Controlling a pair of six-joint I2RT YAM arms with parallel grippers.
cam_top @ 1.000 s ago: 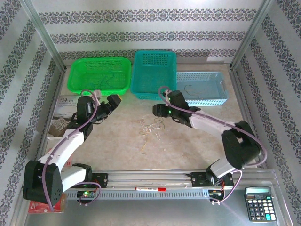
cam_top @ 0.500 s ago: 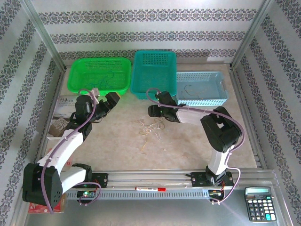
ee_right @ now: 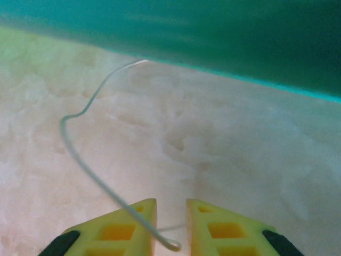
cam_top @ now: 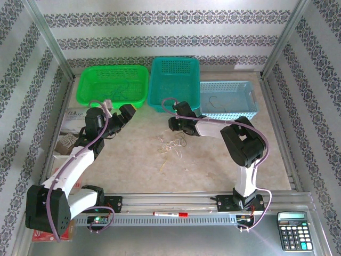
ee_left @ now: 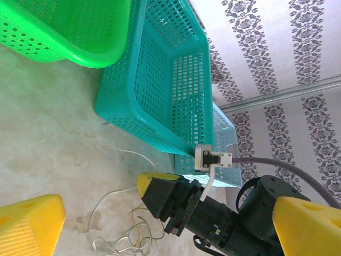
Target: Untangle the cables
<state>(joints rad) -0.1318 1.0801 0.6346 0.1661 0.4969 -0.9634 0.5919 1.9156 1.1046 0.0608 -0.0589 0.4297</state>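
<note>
walls (cam_top: pixel 170 32): striped floral wallpaper | table (cam_top: pixel 133 160): beige marbled | light: bright, even

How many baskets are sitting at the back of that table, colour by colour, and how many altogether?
Green basket: 1
Teal basket: 1
Light blue basket: 1
Total: 3
</note>
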